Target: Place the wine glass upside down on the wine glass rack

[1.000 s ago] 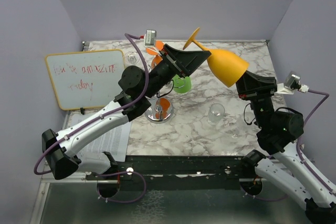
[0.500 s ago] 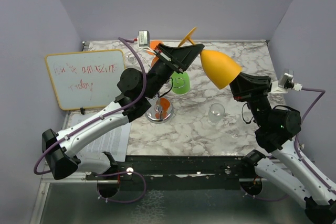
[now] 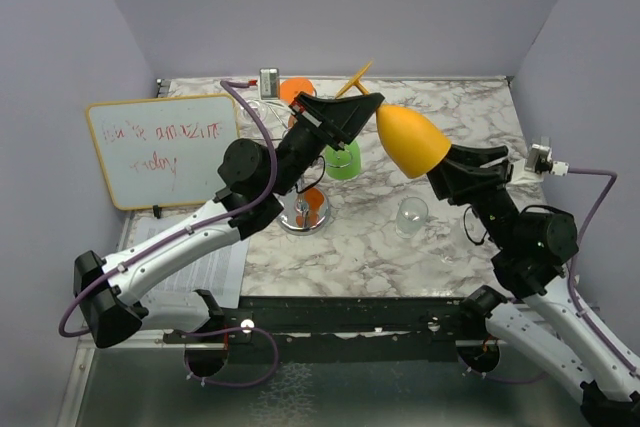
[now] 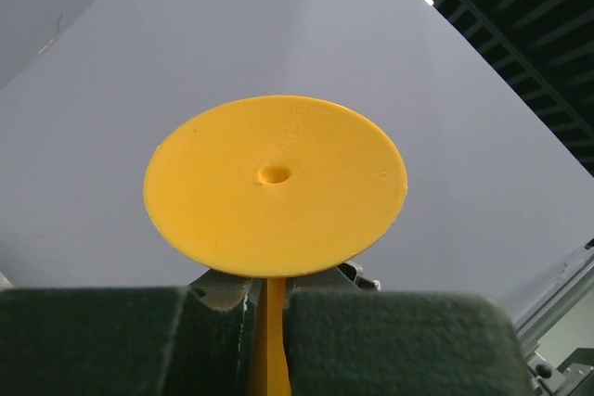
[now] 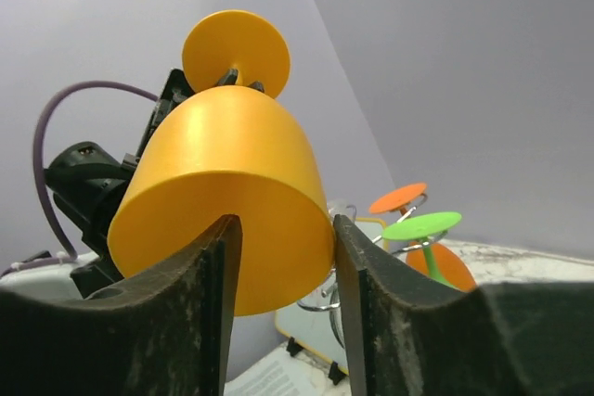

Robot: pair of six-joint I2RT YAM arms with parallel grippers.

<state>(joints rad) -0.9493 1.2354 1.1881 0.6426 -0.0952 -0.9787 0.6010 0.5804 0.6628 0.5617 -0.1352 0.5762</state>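
Left gripper [image 4: 269,296] is clenched on the glass [image 3: 408,137] stem, right under the foot. In the left wrist view the foot disc sits just past its fingertips. Right gripper [image 3: 442,169] is at the bowl's open rim, jaws parted, 1 finger each side. Can't tell if they touch the bowl. Glass hangs in the air between the 2 grippers, tilted, foot up toward the back wall, mouth down toward the right arm. It's above the table [image 3: 370,237], up and right of the rack [image 3: 303,213], apart from it. Green glass [image 3: 344,160] and orange glass [image 3: 296,90] are at the rack.
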